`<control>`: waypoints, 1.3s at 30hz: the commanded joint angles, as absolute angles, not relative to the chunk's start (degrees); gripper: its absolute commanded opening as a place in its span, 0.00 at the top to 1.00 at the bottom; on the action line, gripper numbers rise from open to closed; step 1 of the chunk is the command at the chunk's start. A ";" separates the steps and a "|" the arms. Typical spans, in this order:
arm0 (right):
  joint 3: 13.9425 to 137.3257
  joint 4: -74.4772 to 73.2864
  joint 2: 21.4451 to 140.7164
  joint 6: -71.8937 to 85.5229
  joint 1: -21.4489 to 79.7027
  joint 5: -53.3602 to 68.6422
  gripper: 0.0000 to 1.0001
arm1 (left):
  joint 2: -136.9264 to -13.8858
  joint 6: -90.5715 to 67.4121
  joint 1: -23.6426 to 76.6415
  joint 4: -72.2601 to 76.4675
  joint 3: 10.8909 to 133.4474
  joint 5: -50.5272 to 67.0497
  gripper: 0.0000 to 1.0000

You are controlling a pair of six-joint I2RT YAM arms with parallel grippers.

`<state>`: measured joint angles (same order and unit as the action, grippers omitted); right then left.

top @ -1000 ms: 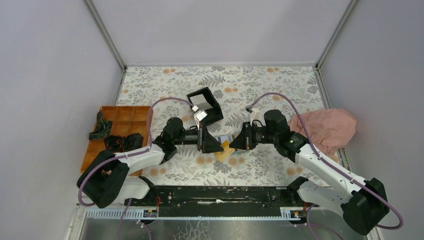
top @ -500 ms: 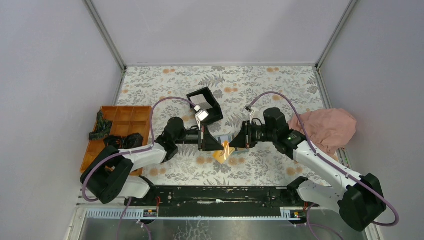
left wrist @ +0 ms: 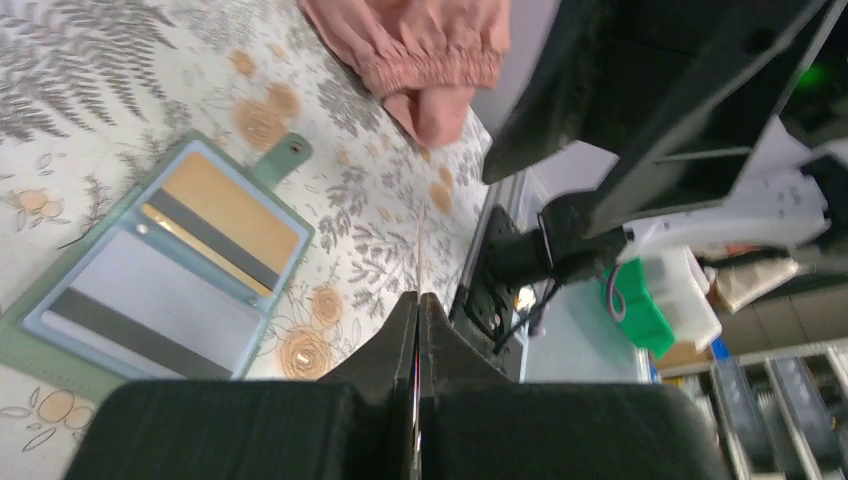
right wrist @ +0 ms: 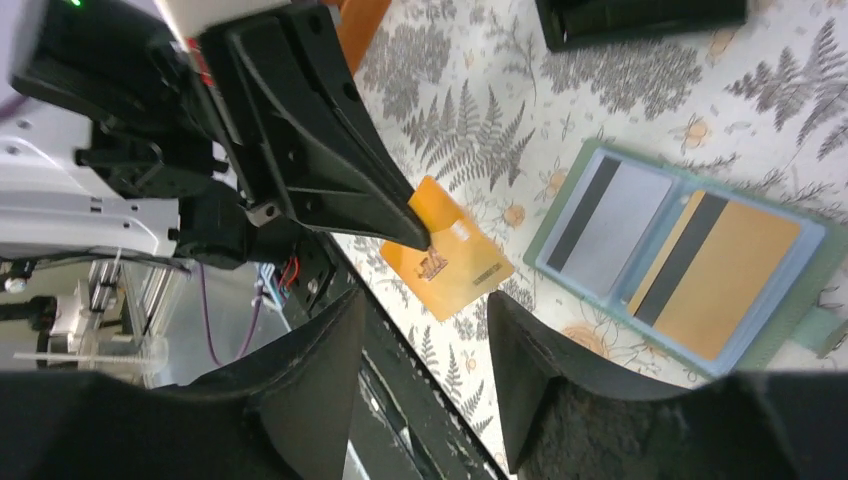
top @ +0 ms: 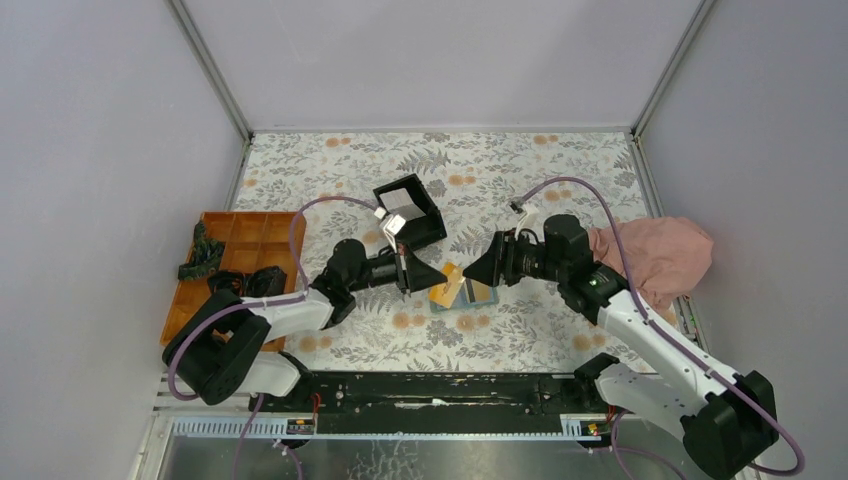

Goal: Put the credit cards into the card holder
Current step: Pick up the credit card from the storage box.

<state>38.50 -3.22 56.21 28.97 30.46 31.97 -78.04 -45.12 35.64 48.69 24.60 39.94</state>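
From above, the left claw [top: 418, 273] now pinches the orange credit card [top: 446, 288], held in the air over the left part of the open card holder [top: 480, 294] on the table [top: 540, 170]. The right claw [top: 470, 271], clamped earlier, has let go and backed off.

Left wrist: jaws together on the card's edge.

Right wrist: fingers [right wrist: 310, 380] apart. The handover looks done; insertion remains.

card holder [left wrist: 45, 350]: matt leatherette | orange card [right wrist: 447, 262]: smooth plastic | pink cloth [top: 655, 255]: soft fabric
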 commanded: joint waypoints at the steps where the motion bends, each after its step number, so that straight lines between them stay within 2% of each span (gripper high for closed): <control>1: 37.43 1.89 53.22 30.08 30.17 25.95 0.44 | -80.02 -52.56 36.12 63.45 20.02 27.12 1.00; 8: 31.77 8.82 53.23 33.73 30.23 21.72 0.45 | -91.72 -67.65 36.70 91.03 15.00 20.81 1.00; 20: 26.43 20.94 58.75 37.49 30.17 23.26 0.48 | -95.54 -69.03 39.89 91.41 17.31 16.05 1.00; 32: 24.24 29.06 63.32 41.17 30.23 26.72 0.56 | -99.32 -71.02 40.99 91.67 20.36 13.93 1.00; 36: 23.56 32.49 64.54 42.82 30.16 28.02 0.63 | -100.34 -71.50 41.39 91.67 20.89 12.89 1.00; 39: 23.08 35.00 65.18 44.33 30.28 29.18 0.77 | -101.00 -71.88 41.38 91.82 21.07 12.65 1.00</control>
<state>23.66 27.94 64.64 41.95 30.35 26.72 -100.07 -71.16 40.93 86.83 19.84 14.09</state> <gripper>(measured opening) 0.296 0.011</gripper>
